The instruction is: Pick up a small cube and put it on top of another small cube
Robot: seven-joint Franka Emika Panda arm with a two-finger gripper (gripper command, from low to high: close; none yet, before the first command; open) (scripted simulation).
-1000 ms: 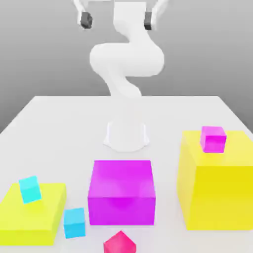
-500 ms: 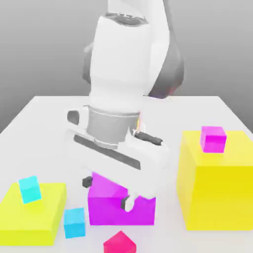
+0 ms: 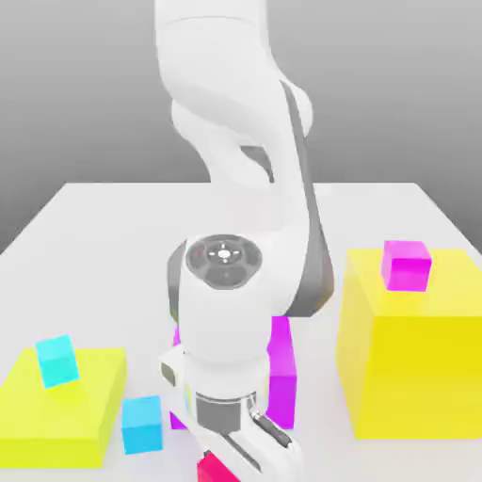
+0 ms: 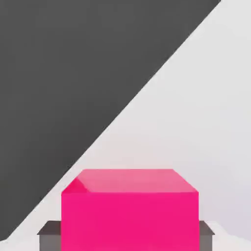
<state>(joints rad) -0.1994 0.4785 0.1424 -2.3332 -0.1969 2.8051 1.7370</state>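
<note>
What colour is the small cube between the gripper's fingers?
Crimson-red small cube, clearest in the hand view.

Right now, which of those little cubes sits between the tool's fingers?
The small crimson-red cube, flanked by the tool's grey fingers. The two cyan cubes and the magenta one sit apart, untouched.

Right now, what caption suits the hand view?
Red cube sits between the dark fingers on the white table.

White arm (image 3: 235, 311), white table (image 3: 94, 216); crimson-red small cube (image 4: 130, 211); two yellow blocks (image 3: 409, 358), a magenta block (image 3: 282, 372), cyan cubes (image 3: 142, 424), magenta cube (image 3: 407, 265).
</note>
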